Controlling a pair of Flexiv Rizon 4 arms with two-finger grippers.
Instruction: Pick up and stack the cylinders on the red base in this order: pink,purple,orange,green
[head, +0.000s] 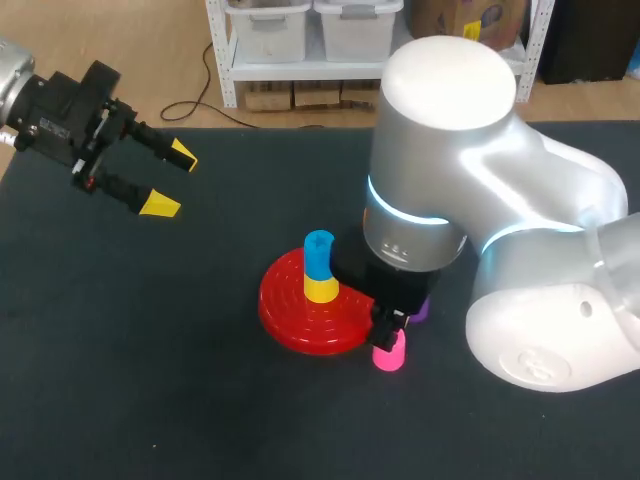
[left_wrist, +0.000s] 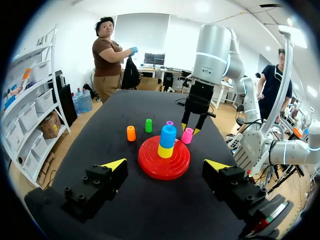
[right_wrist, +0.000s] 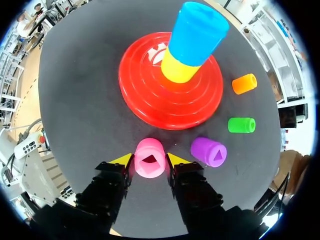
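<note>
Pink cylinder (head: 389, 355) stands on the dark bench (head: 120, 380) at the lower middle of the head view, just beside the near rim of the red base (head: 300, 318). The right pincer (head: 385, 325) comes straight down over it. In the right wrist view its two yellow tips sit against opposite sides of the cylinder's upper rim, so it looks closed on the pink cylinder, which has not yet left the bench.

The step in hand looks like the pick-up of a later piece. To do it well, the grip should be firm and level before lifting, and the lift should go straight up. The purple cylinder (head: 422, 310) is just beside, half hidden under the arm, and a sideways drag could knock it.

Further in, the base already carries a yellow cylinder (head: 321, 288) with a blue cylinder (head: 319, 248) on top. The pink piece therefore has to rise above the blue top before crossing over, then come down centred so the stack is not tipped.

In the left wrist view the green cylinder (left_wrist: 148, 125) and orange cylinder (left_wrist: 131, 133) stand beyond the base. The left pincer (head: 172, 180) hangs spread wide at the upper left of the head view, holding nothing, well apart from everything.
</note>
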